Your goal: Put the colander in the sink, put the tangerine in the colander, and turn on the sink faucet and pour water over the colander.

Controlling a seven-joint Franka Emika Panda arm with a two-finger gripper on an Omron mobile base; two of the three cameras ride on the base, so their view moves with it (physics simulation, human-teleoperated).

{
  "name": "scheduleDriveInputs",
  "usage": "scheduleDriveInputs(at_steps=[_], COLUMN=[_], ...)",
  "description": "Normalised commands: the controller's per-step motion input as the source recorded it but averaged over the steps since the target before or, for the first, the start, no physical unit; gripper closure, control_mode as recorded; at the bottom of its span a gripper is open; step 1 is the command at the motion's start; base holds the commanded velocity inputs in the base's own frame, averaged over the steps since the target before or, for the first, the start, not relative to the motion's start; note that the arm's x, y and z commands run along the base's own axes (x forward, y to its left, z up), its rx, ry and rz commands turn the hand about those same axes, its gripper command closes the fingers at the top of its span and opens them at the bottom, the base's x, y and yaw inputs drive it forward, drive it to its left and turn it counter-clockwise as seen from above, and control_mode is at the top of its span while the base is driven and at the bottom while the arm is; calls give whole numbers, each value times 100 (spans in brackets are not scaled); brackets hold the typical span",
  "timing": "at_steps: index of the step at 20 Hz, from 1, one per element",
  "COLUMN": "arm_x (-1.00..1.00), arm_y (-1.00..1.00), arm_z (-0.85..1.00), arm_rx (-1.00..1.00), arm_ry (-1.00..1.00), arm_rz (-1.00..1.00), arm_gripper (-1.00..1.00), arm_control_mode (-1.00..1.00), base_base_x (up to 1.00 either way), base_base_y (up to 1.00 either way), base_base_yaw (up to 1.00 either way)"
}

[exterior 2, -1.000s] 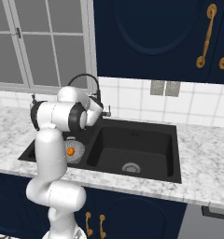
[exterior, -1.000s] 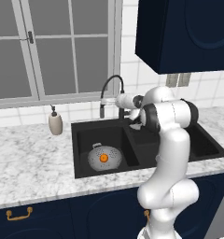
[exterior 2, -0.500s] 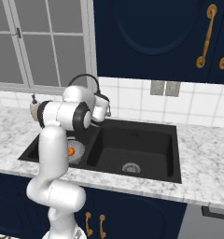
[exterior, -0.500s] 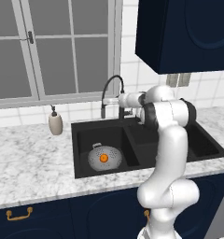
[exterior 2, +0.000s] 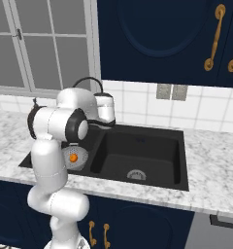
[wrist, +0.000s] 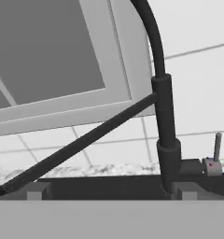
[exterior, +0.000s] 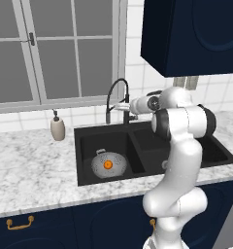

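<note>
The grey colander [exterior: 107,164] sits in the left basin of the black sink [exterior: 89,141], with the orange tangerine [exterior: 108,165] inside it. From the right base view, the colander [exterior 2: 74,156] and tangerine [exterior 2: 73,157] peek out beside my arm. The black gooseneck sink faucet [exterior: 117,98] rises behind the divider between the basins. My gripper [exterior: 124,107] is level with the faucet's lower stem, open and holding nothing. In the hand view my gripper [wrist: 111,191] faces the faucet [wrist: 164,130]. The stem stands just above the right fingertip [wrist: 186,190], and the small side lever [wrist: 217,148] is farther right.
A beige soap dispenser [exterior: 57,129] stands on the marble counter [exterior: 31,170] left of the sink. The right basin [exterior 2: 142,146] holds only its silver drain [exterior 2: 136,174]. A window and tiled wall are behind the faucet, and dark cabinets hang above.
My hand has moved right toward the faucet's lower stem. The jaws have widened slightly. The colander and tangerine have not moved.
</note>
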Motion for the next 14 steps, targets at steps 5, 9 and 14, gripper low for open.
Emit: scheduleDriveInputs(at_steps=[5, 9, 14], arm_x=[-47, -48, -31], arm_y=[-36, -38, -36], arm_z=[37, 56, 73], arm_rx=[0, 0, 0], arm_ry=[6, 0, 1], arm_rz=[-31, -28, -27], arm_gripper=[-100, -100, -100], arm_control_mode=[-100, -100, -100], base_base_x=[0, 0, 0], base_base_y=[0, 0, 0], base_base_yaw=[0, 0, 0])
